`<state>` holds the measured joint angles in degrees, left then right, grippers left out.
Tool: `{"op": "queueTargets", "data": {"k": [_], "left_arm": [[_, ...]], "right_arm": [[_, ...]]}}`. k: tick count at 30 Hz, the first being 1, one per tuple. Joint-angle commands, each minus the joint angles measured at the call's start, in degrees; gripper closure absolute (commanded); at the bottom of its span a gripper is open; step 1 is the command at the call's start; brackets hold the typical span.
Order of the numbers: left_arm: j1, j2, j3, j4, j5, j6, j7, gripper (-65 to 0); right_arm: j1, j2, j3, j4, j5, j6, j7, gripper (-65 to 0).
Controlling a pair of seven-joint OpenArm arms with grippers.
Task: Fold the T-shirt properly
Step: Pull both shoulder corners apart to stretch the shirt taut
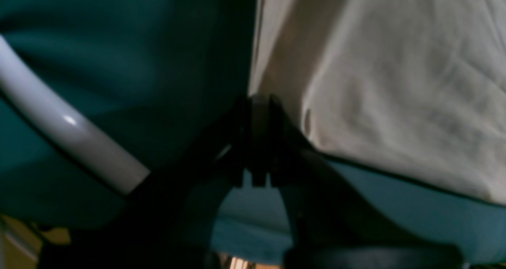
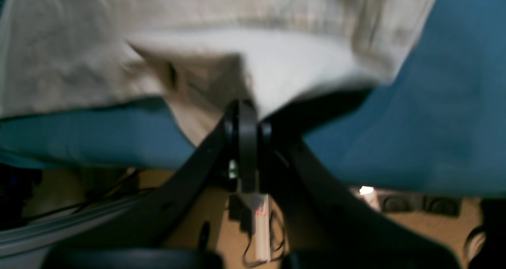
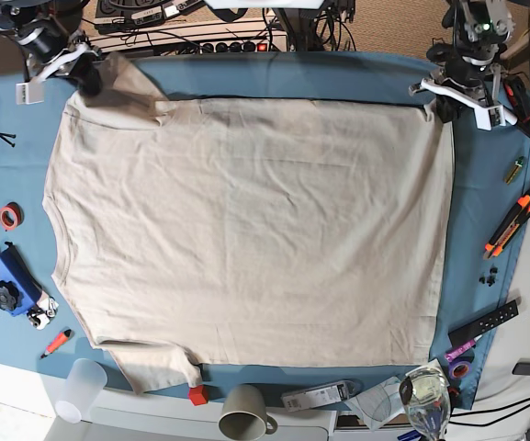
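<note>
From overhead, the T-shirt (image 3: 246,230) is lying spread flat across the teal table cloth (image 3: 338,69), covering most of it. The right gripper (image 3: 88,81) is sitting at the upper left corner, over the hem, and the left gripper (image 3: 444,108) at the upper right corner, over the hem edge. The wrist cameras are showing the grip itself: the right gripper (image 2: 247,112) is pinching a lifted fold of the T-shirt (image 2: 276,63) between closed jaws, and the left gripper (image 1: 259,103) is clenching the shirt's edge (image 1: 395,83) just where the beige meets the table cloth (image 1: 118,63).

Around the shirt, the base view is showing a roll of red tape (image 3: 9,216) and a blue box (image 3: 5,280) on the left, a cup (image 3: 244,411) at the bottom edge, and an orange cutter (image 3: 514,220) on the right. Cables are crowding the space beyond the table's far edge.

Both wrist pictures are blurring badly, so the cloth between the jaws is hard to make out.
</note>
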<state>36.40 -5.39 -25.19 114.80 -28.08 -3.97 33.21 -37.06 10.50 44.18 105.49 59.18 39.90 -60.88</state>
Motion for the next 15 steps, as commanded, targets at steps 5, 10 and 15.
{"op": "queueTargets", "data": {"k": [5, 10, 15], "left_arm": [[3.1, -0.2, -0.1, 6.9, 4.4, -0.2, -1.0, 0.0], [5.1, -0.4, -0.7, 7.9, 4.5, 0.1, -0.9, 0.0], [7.2, -0.4, -5.6, 7.9, 3.8, -0.6, 0.2, 0.0]], "right_arm": [[-3.3, 0.8, 1.8, 2.9, 1.4, 0.1, 0.2, 0.0], [-4.8, 0.8, 4.7, 3.0, 3.3, 0.1, -2.0, 0.0], [-6.1, 1.0, 10.4, 2.9, 7.7, 0.1, -5.1, 0.0]]}}
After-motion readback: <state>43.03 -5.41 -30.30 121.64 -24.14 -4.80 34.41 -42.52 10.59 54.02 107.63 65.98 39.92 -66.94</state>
